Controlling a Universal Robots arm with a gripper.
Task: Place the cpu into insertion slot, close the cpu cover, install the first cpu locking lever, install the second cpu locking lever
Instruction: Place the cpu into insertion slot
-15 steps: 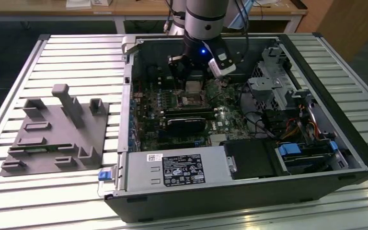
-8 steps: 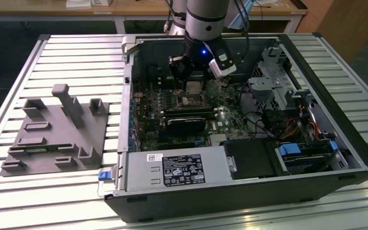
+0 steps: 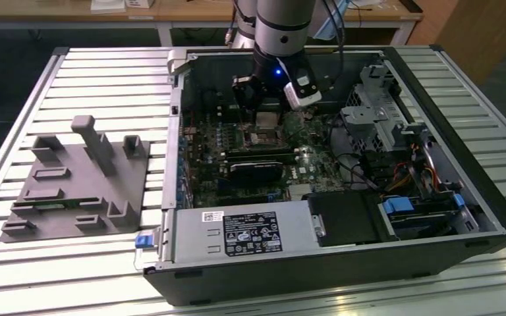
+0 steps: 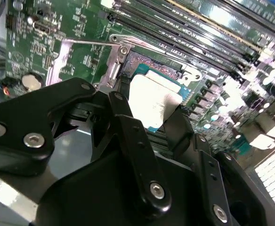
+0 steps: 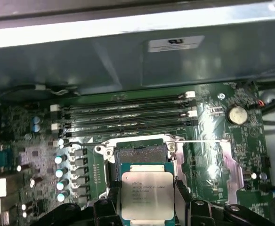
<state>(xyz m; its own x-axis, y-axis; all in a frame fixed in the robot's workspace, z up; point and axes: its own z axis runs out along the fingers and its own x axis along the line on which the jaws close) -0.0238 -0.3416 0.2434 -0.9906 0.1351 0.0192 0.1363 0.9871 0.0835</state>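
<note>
My gripper point(image 5: 147, 190) is shut on the cpu point(image 5: 147, 195), a pale silver square pinched by its edges between two black fingers point(image 5: 113, 200). In the exterior view the gripper point(image 3: 268, 113) hangs inside the open computer case, with the cpu point(image 3: 266, 119) a little above the insertion slot point(image 3: 263, 138). The slot point(image 5: 140, 153) is a dark recessed square with a metal rim, and it lies bare just past the chip. In the second wrist view the cpu point(image 4: 151, 101) partly covers the slot point(image 4: 151, 70). The silvery cpu cover point(image 4: 64, 59) appears swung open beside the slot.
Long memory slots point(image 5: 128, 113) run just beyond the slot, and a row of capacitors point(image 5: 64, 169) stands beside it. The case wall point(image 5: 137, 52) rises behind. A drive cage point(image 3: 376, 112) and cables sit at the exterior view's right. A grey fixture point(image 3: 77, 178) lies on the slatted table point(image 3: 103, 72).
</note>
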